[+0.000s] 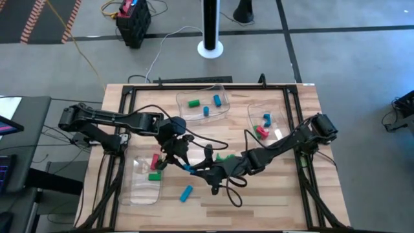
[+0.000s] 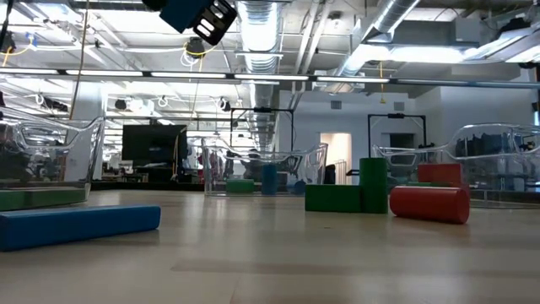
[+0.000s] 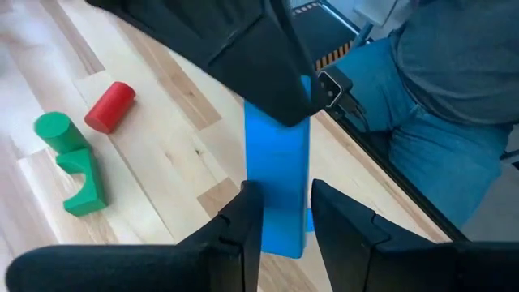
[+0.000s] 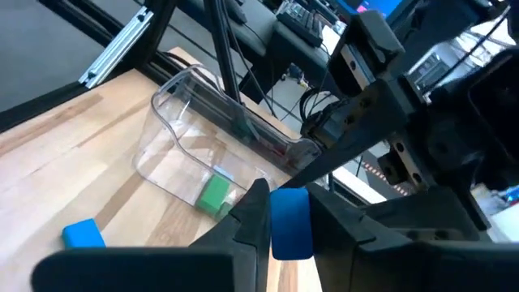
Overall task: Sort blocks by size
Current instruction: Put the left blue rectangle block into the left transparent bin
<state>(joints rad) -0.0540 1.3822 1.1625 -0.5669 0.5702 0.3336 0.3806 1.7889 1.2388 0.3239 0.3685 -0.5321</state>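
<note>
Even, bright overhead light fills the scene. In the high view the wooden surface (image 1: 259, 194) is evenly lit, and the arms cast only soft, short shadows beneath themselves. In the low view the ceiling strip lights (image 2: 278, 78) glare white toward 12 o'clock, and the surface shows a faint sheen; the nearest blue bar (image 2: 80, 226) at 8 o'clock is slightly soft, while the far room is hazy. The clear trays (image 2: 51, 160) catch pale reflections. In both wrist views the near dark fingers (image 3: 243, 235) are blurred, and the person behind is soft.
</note>
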